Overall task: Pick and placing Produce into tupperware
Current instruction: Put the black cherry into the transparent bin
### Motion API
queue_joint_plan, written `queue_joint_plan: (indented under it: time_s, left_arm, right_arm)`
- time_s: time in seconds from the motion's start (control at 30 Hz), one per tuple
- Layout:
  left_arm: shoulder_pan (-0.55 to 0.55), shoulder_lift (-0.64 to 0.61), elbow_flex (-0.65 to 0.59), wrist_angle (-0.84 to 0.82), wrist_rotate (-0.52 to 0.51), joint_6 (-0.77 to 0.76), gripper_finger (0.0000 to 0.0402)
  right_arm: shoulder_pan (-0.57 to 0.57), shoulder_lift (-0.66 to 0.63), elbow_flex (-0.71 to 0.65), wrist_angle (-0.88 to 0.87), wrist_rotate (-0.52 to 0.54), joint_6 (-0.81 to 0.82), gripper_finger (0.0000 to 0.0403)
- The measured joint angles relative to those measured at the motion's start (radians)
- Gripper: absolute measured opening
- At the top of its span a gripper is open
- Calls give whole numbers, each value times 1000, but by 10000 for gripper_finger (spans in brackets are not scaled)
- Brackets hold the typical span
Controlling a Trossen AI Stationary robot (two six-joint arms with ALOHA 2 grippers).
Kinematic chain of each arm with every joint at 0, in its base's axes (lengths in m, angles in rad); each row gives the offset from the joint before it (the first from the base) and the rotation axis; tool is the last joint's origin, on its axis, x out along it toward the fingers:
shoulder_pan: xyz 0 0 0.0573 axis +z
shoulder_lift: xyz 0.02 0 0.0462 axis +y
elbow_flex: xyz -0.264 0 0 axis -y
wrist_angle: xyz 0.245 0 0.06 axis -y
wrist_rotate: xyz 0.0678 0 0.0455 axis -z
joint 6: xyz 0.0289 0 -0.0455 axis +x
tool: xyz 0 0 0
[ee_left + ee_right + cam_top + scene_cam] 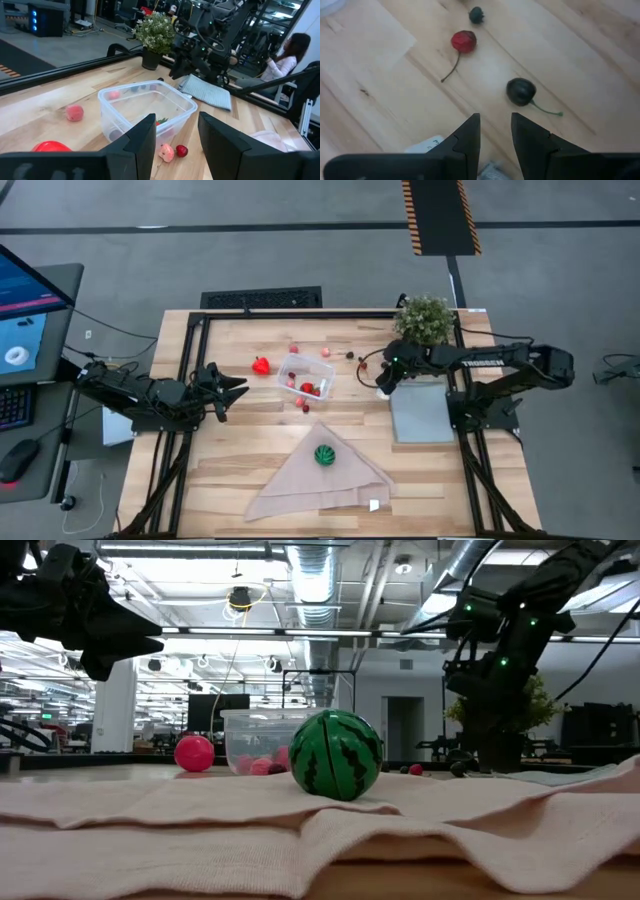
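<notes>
Clear tub point(306, 375) (red produce point(308, 388) inside)

Left gripper point(238, 392) empty, ajar; right gripper point(383, 391) pointing down, ajar.

1. In the left wrist view, we see only the top of a bright red rounded toy vegetable point(50, 146); the left gripper's dark body hides the rest.
2. From table height, the green striped ball point(336, 754) covers part of the clear plastic tub point(250, 730), and the pink pieces inside blur together.
3. From overhead, the tiny dark bits point(350, 355) beside the bushy potted plant point(424, 319) are too small for us to identify.
4. The right wrist view clips a white object point(427, 145) behind the right gripper point(495, 131), so we cannot name it.
5. A seated person point(287, 55) beyond the table is partly hidden by the dark arm.
</notes>
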Motion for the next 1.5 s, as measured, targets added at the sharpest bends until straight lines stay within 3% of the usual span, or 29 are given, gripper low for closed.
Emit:
queue_joint_plan:
  time_s: [0.93,1.33,1.5]
  left_arm:
    - [0,0,0,0,-1,2,139]
    - [0,0,0,0,-1,6,139]
    - [0,0,0,0,-1,6,139]
  right_arm:
    - [-39,0,0,12,-21,-64,145]
    - [18,0,0,21,-20,-29,152]
    - [70,0,0,17,-22,-35,176]
